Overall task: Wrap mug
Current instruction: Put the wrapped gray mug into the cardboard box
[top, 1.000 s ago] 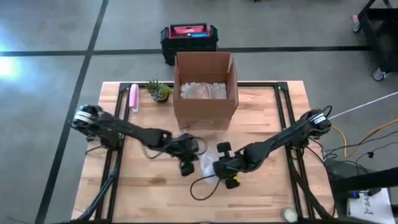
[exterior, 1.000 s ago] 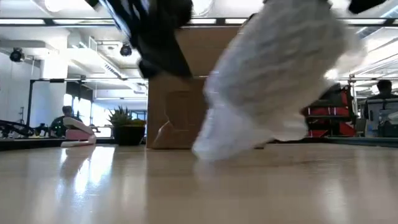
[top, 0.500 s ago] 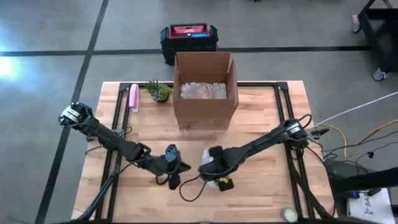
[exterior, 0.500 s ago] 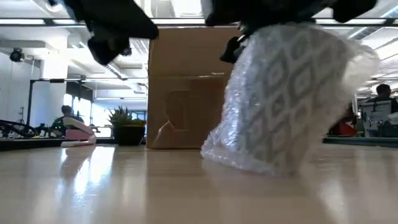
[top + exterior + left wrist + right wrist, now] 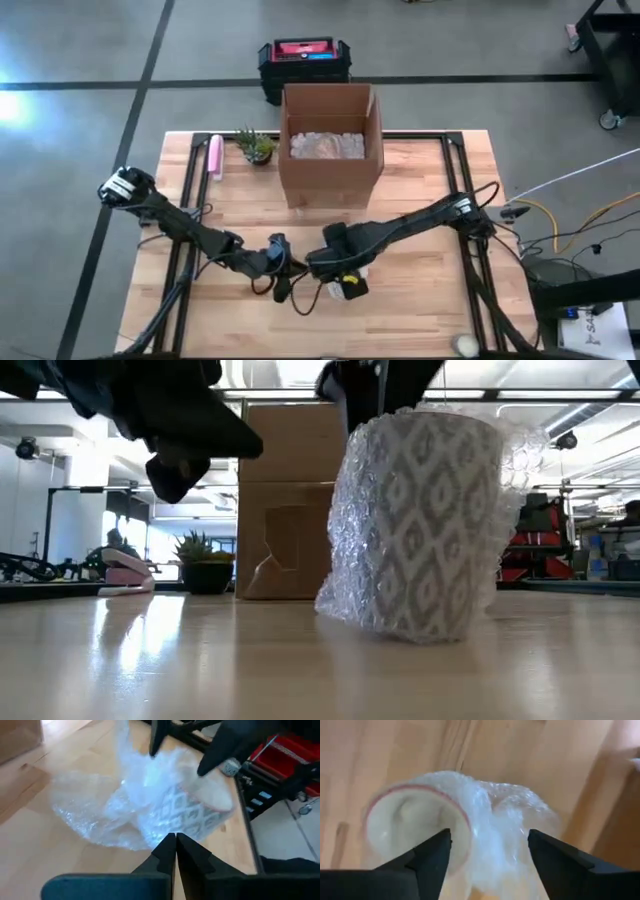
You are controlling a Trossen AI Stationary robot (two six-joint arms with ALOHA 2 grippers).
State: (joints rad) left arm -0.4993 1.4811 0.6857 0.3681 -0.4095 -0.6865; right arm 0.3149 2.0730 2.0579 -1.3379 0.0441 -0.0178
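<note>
The mug [image 5: 420, 525], grey-and-white patterned and wrapped in bubble wrap [image 5: 100, 815], stands upright on its base on the wooden table [image 5: 420, 300], near the front middle. Loose wrap bunches over its rim [image 5: 415, 820]. My right gripper [image 5: 492, 857] hangs open right above it, one finger [image 5: 432, 857] over the mug's mouth and the other [image 5: 557, 860] beyond the bunched wrap [image 5: 515, 830]. My left gripper [image 5: 175, 845] is shut and holds nothing. It hovers just to the mug's left, above the table, pointing at the wrap. My right gripper comes at the mug from above with its fingers spread. I cannot tell whether either finger touches the rim or the wrap.
An open cardboard box [image 5: 330, 140] with wrapped things inside stands at the far middle, with a small plant [image 5: 255, 148] and a pink item [image 5: 214, 155] to its left. A black cable [image 5: 305, 298] lies by the mug.
My right gripper has carried the mug toward the table's left and down. The mug was tipped and clear of the table, and now stands upright on its base. My left gripper has drawn back toward the left and near edges, away from the mug.
</note>
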